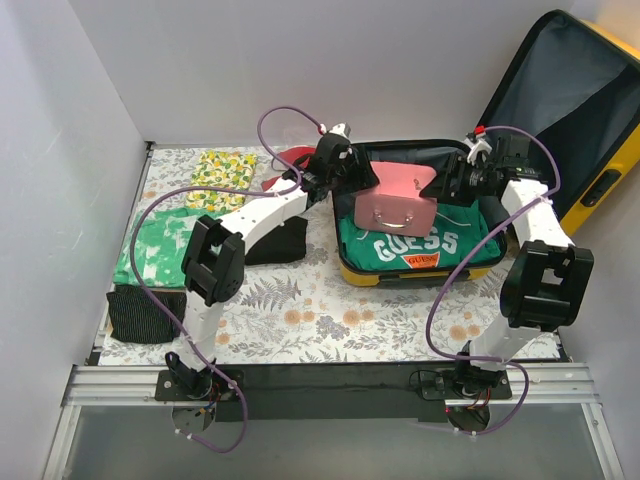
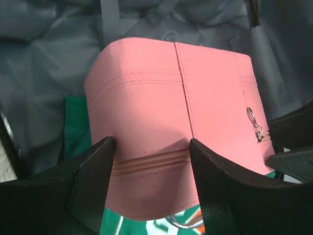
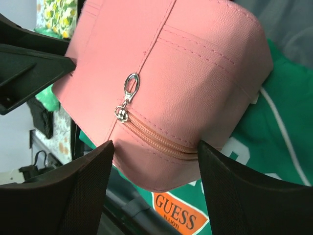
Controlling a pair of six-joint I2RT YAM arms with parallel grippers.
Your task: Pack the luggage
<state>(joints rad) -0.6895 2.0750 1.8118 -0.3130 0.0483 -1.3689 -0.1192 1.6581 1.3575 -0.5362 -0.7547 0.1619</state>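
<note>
Luggage (image 1: 400, 276), yellow and hard-shelled, lies open at the far right of the table (image 1: 300, 300). Its base is flat on the flowered cover. Its lid (image 1: 570, 110) stands tilted up behind to the right, showing the grey lining. In the base a green shirt (image 1: 420, 245) with white GUESS lettering is spread out, and a pink case (image 1: 395, 205) sits above it.

My left gripper (image 1: 352, 172) reaches in from the left end of that pink case. In my left wrist view its two black fingers (image 2: 93, 171) press against the case on either side of the zip seam, parted. My right gripper (image 1: 450, 180) comes in from the opposite end. My right wrist view shows its fingers (image 3: 220, 176) parted the same way on the case, with the silver zip pull (image 3: 129, 88) just above them.

Left of the luggage, a black garment (image 1: 285, 240) lies under my left arm. A lemon-print cloth (image 1: 222, 168), a green and white cloth (image 1: 160, 245) and a dark ribbed piece (image 1: 140, 312) lie further left.
</note>
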